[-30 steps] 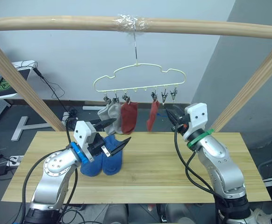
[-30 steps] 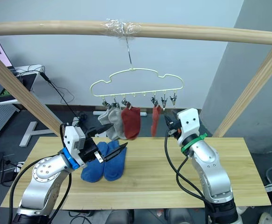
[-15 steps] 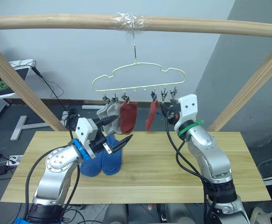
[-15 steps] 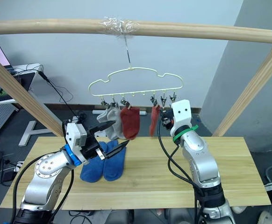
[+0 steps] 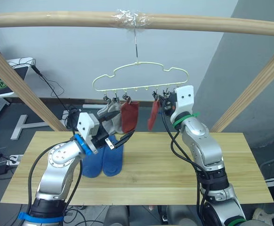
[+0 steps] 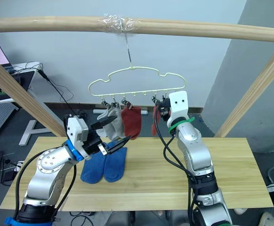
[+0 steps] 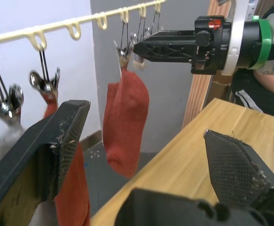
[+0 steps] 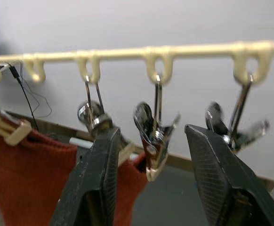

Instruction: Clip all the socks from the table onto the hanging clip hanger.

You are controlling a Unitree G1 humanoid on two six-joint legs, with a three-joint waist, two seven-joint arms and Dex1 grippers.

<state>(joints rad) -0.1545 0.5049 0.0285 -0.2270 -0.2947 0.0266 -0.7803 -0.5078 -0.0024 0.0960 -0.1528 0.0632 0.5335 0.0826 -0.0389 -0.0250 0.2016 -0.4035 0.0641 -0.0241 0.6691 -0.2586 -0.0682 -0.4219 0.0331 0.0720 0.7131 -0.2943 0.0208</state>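
While two blue socks (image 5: pixel 102 160) await clipping, right end effector (image 8: pixel 151 155), open and empty, brackets a free clip (image 8: pixel 152 136); left end effector (image 5: pixel 114 135) open, empty.

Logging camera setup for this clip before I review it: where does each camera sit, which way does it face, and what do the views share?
Left eye view: head camera, looking forward and down over the table, clip hanger and both arms.
Right eye view: its stereo twin, same scene; blue socks lie on the table.
Left wrist view: looks along the open left gripper toward a hanging rust-red sock and the right gripper.
Right wrist view: looks between the open fingers at an empty clip.
Shared: the hanger's clip row.
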